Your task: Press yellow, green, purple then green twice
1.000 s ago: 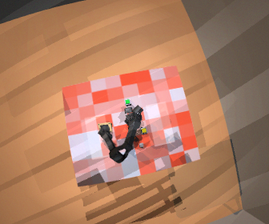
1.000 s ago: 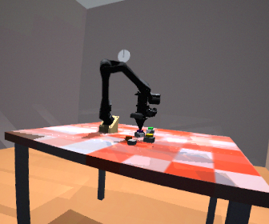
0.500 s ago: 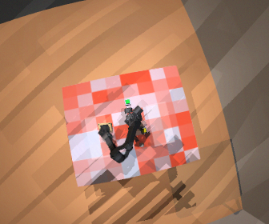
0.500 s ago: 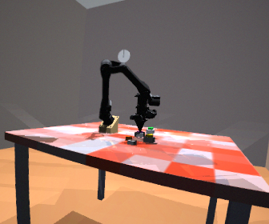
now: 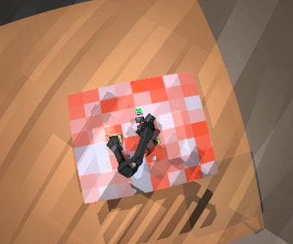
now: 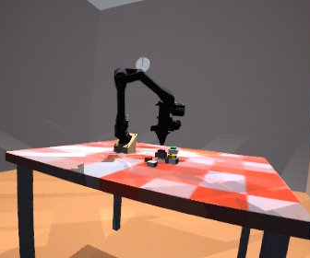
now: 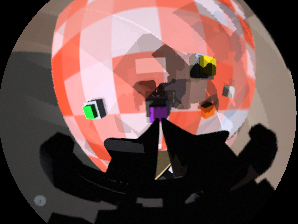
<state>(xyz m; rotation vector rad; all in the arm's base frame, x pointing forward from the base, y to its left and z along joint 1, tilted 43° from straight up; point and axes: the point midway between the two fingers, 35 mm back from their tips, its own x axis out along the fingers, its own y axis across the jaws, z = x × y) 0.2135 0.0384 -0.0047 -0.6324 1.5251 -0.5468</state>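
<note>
My gripper (image 6: 162,143) (image 7: 160,120) is shut and points down, its tips a short way above the purple button (image 6: 161,151) (image 7: 158,113) with a small gap in the side view. In the top view the arm hides that button. The green button (image 5: 139,111) (image 6: 173,147) (image 7: 90,111) stands on a light base, left of the fingers in the wrist view, with its cap raised. The yellow button (image 5: 157,142) (image 6: 172,157) (image 7: 207,65) stands at the upper right of the wrist view, partly in shadow. Nothing shows between the fingers.
A small orange object (image 6: 148,158) (image 7: 207,110) lies right of the purple button in the wrist view. A small light grey block (image 5: 154,158) (image 6: 152,163) (image 7: 228,91) lies near it. The arm's tan base stands on the checkered table top (image 5: 184,168).
</note>
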